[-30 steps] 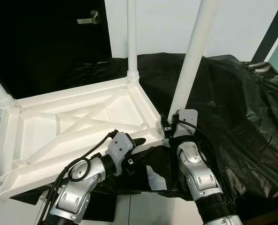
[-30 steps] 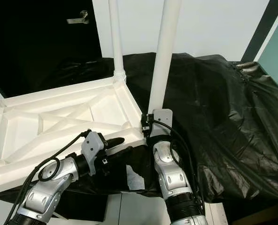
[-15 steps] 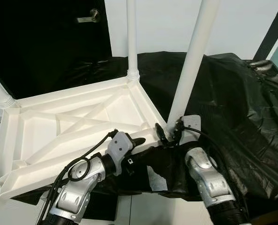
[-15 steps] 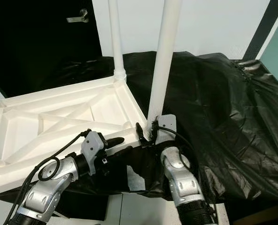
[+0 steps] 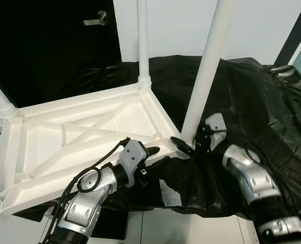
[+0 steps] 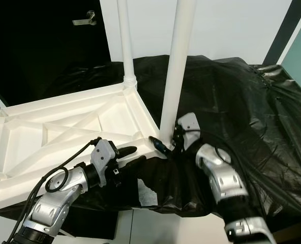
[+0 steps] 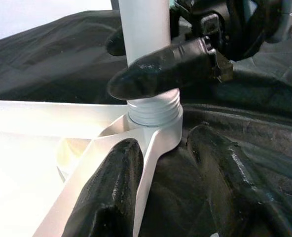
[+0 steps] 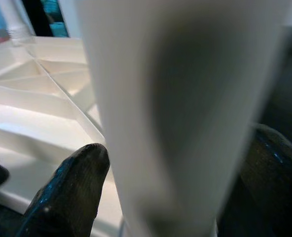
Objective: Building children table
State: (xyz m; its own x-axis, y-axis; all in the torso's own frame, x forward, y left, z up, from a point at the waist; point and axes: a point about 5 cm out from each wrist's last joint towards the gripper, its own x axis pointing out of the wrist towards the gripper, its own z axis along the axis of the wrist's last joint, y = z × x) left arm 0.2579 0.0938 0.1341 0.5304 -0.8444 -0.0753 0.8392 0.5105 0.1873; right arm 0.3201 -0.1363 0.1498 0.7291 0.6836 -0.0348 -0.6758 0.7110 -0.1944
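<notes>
The white plastic table [image 5: 89, 127] lies upside down on a black sheet [image 5: 262, 112], its legs pointing up. My right gripper [image 5: 188, 145] is open around the base of the near right leg [image 5: 206, 71], just above its threaded socket [image 7: 153, 111]. In the right wrist view the leg [image 8: 185, 98] sits between both fingers [image 8: 72, 187]. My left gripper [image 5: 155, 155] is open and straddles the table's near rim beside that corner. The rim [image 7: 146, 163] runs between its two fingers [image 7: 111, 192]; one touches it, the other stands apart.
A second leg [image 5: 143, 40] stands at the far corner, and a third [image 5: 0, 101] at the left. A dark door with a metal handle [image 5: 97, 20] is behind. A white patch [image 5: 167, 193] shows on the sheet near the front edge.
My right arm has swung from the near side round to the right of the leg, its wrist turning about the leg's base. The left gripper has held its place at the rim.
</notes>
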